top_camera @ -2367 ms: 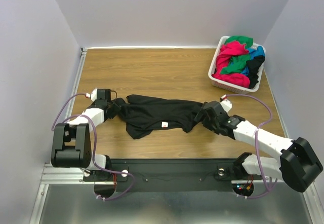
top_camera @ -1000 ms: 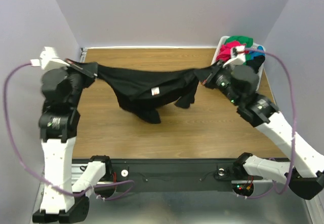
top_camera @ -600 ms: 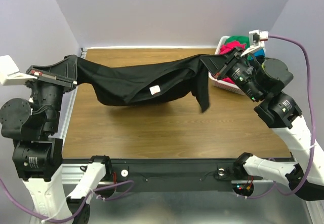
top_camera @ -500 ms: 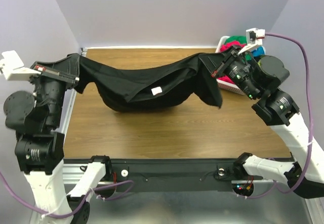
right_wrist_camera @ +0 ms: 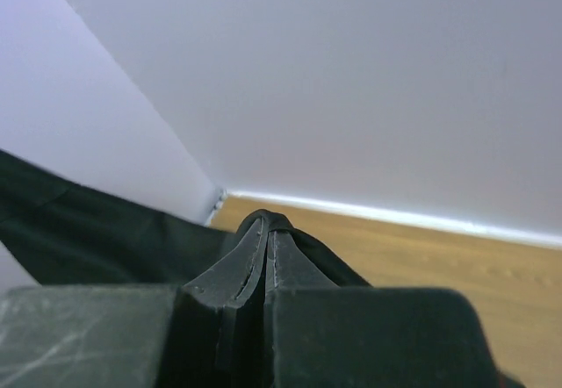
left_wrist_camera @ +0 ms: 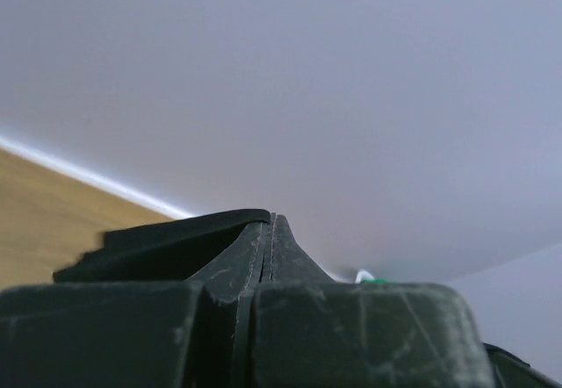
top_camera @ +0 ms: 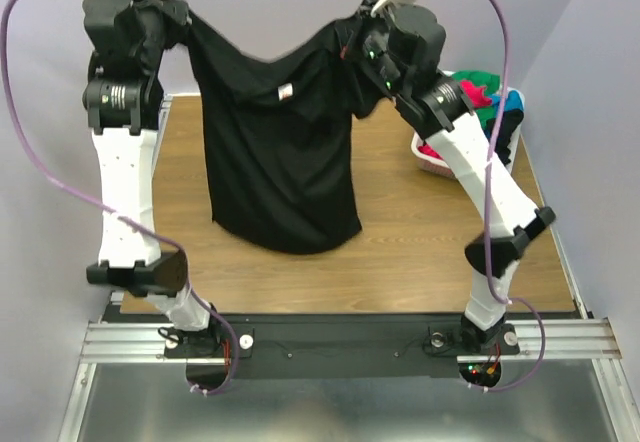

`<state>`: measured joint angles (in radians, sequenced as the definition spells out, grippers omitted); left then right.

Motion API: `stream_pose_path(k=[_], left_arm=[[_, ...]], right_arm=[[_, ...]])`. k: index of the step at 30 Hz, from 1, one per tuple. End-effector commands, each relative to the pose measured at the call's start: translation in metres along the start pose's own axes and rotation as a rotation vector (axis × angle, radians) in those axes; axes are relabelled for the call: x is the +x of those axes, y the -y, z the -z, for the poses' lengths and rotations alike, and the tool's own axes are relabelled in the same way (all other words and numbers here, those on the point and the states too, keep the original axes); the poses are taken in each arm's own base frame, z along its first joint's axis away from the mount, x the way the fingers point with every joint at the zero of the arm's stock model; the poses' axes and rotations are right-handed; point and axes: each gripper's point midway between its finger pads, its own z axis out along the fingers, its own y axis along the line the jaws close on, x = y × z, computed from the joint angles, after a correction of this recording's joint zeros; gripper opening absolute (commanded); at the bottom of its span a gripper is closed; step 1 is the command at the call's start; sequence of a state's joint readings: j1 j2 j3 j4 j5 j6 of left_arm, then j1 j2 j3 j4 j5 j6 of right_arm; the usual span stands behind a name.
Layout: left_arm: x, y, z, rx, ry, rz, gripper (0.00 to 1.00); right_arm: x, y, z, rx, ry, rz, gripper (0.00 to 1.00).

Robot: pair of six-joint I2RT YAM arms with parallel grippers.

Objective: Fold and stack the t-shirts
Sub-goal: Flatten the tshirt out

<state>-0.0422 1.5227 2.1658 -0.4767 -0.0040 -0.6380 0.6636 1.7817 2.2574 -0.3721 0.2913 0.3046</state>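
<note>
Left tool and right tool, each clenched on a shoulder of the black t-shirt, hold it high over the surface. The shirt hangs spread, neckline sagging between the tools, white label visible below the collar.
</note>
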Motion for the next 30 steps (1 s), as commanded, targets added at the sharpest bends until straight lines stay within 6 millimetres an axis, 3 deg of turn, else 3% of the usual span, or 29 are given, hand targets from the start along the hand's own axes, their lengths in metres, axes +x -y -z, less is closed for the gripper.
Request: stream_pose_path(k=[1, 4, 7, 8, 9, 11, 13, 14, 15, 16, 17, 18, 19, 20, 21, 22, 23, 24, 25, 26, 27, 29, 30], left_arm=[[-0.105, 0.071, 0.057, 0.200, 0.295, -0.059, 0.00], [-0.128, 0.083, 0.083, 0.241, 0.376, -0.084, 0.00], [-0.128, 0.076, 0.102, 0.215, 0.389, -0.104, 0.00], [-0.125, 0.070, 0.104, 0.193, 0.386, -0.105, 0.00], [-0.121, 0.056, 0.109, 0.136, 0.388, -0.105, 0.00], [-0.111, 0.033, 0.113, 0.049, 0.370, -0.108, 0.00], [-0.088, -0.001, 0.121, -0.060, 0.331, -0.101, 0.00], [-0.062, -0.025, 0.126, -0.108, 0.283, -0.099, 0.00], [-0.050, -0.038, 0.129, -0.137, 0.270, -0.076, 0.00], [-0.033, -0.050, 0.131, -0.160, 0.236, -0.060, 0.00], [-0.025, -0.060, 0.147, -0.176, 0.234, -0.036, 0.00], [0.013, -0.091, 0.141, -0.250, 0.149, -0.029, 0.00], [0.037, -0.108, 0.145, -0.292, 0.090, -0.003, 0.00], [0.071, -0.132, 0.154, -0.327, 0.017, -0.002, 0.00], [0.095, -0.149, 0.161, -0.361, -0.041, 0.007, 0.00], [0.117, -0.162, 0.168, -0.383, -0.092, 0.016, 0.00], [0.154, -0.186, 0.181, -0.417, -0.166, 0.037, 0.00], [0.178, -0.191, 0.190, -0.404, -0.244, 0.054, 0.00], [0.202, -0.203, 0.204, -0.427, -0.318, 0.065, 0.00], [0.227, -0.215, 0.219, -0.439, -0.370, 0.097, 0.00], [0.244, -0.210, 0.229, -0.393, -0.438, 0.126, 0.00], [0.261, -0.215, 0.248, -0.392, -0.491, 0.154, 0.00], [0.266, -0.215, 0.257, -0.379, -0.492, 0.166, 0.00]], right_arm=[[-0.105, -0.026, 0.017, -0.090, 0.264, 0.010, 0.00], [-0.124, -0.034, 0.028, -0.130, 0.312, -0.014, 0.00], [-0.124, -0.030, 0.040, -0.127, 0.304, -0.019, 0.00], [-0.135, -0.031, 0.050, -0.132, 0.324, -0.028, 0.00], [-0.115, -0.025, 0.045, -0.116, 0.274, -0.018, 0.00], [-0.095, -0.016, 0.046, -0.083, 0.226, -0.012, 0.00], [-0.057, 0.005, 0.050, -0.025, 0.137, 0.007, 0.00], [-0.061, 0.012, 0.067, -0.005, 0.145, -0.013, 0.00], [-0.009, 0.029, 0.060, 0.035, 0.037, 0.009, 0.01], [0.005, 0.035, 0.066, 0.049, 0.007, 0.007, 0.00], [0.027, 0.044, 0.069, 0.070, -0.037, -0.013, 0.00], [0.033, 0.050, 0.082, 0.075, -0.049, -0.025, 0.00], [0.085, 0.068, 0.086, 0.111, -0.153, -0.007, 0.00], [0.105, 0.075, 0.093, 0.127, -0.190, -0.029, 0.00], [0.109, 0.081, 0.106, 0.139, -0.193, -0.043, 0.01], [0.131, 0.090, 0.114, 0.153, -0.239, -0.040, 0.00], [0.169, 0.106, 0.126, 0.189, -0.312, -0.044, 0.00], [0.189, 0.115, 0.137, 0.211, -0.365, -0.044, 0.01], [0.195, 0.118, 0.150, 0.212, -0.380, -0.057, 0.01], [0.228, 0.130, 0.167, 0.238, -0.462, -0.071, 0.00], [0.239, 0.134, 0.176, 0.247, -0.491, -0.075, 0.00], [0.253, 0.145, 0.195, 0.278, -0.518, -0.092, 0.00], [0.271, 0.155, 0.209, 0.309, -0.570, -0.079, 0.00]])
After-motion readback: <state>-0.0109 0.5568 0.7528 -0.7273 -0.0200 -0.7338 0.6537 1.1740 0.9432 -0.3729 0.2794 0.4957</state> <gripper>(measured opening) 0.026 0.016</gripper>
